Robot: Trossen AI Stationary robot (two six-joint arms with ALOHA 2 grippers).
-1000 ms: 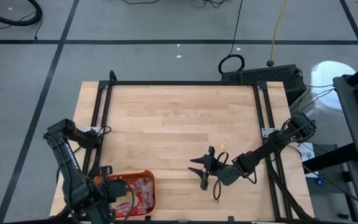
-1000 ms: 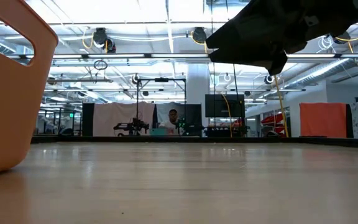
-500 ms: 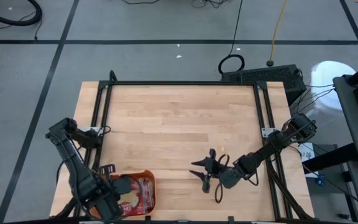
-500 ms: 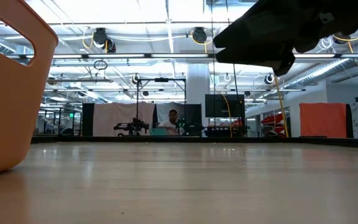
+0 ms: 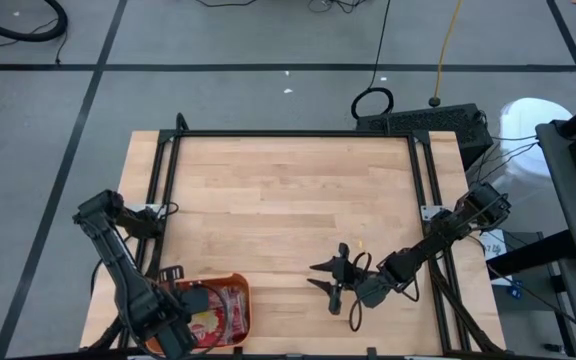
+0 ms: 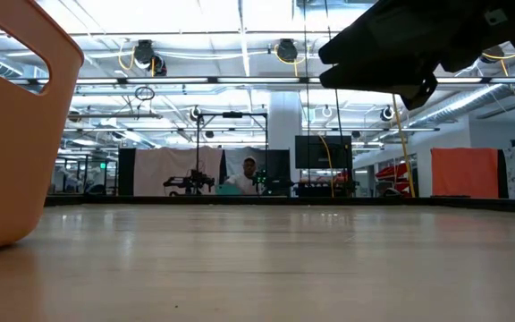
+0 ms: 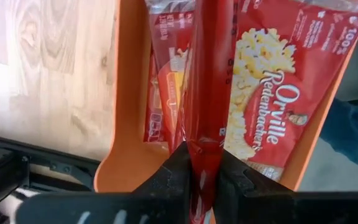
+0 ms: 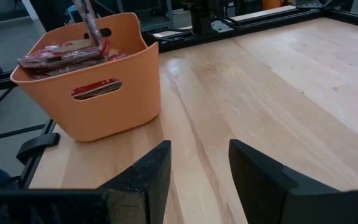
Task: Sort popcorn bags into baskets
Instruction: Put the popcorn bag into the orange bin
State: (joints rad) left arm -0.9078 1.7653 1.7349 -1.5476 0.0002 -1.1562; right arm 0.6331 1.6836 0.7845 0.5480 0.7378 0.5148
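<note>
Several popcorn bags (image 7: 266, 106) lay in the orange basket (image 8: 92, 93) at the tabletop's (image 5: 288, 200) near left corner. We saw the left tool (image 7: 201, 177) above the basket, closed on one red bag (image 7: 207, 93) held edge-on. Our right tool (image 8: 197, 168) was spread open, empty, low over the tabletop.

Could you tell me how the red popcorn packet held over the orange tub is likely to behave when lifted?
The flat red popcorn packet hangs edge-on from the left pincer, so it is probably light and fairly limp. Its glossy film looks slippery. It should drop flat among the packets in the orange plastic tub.
</note>
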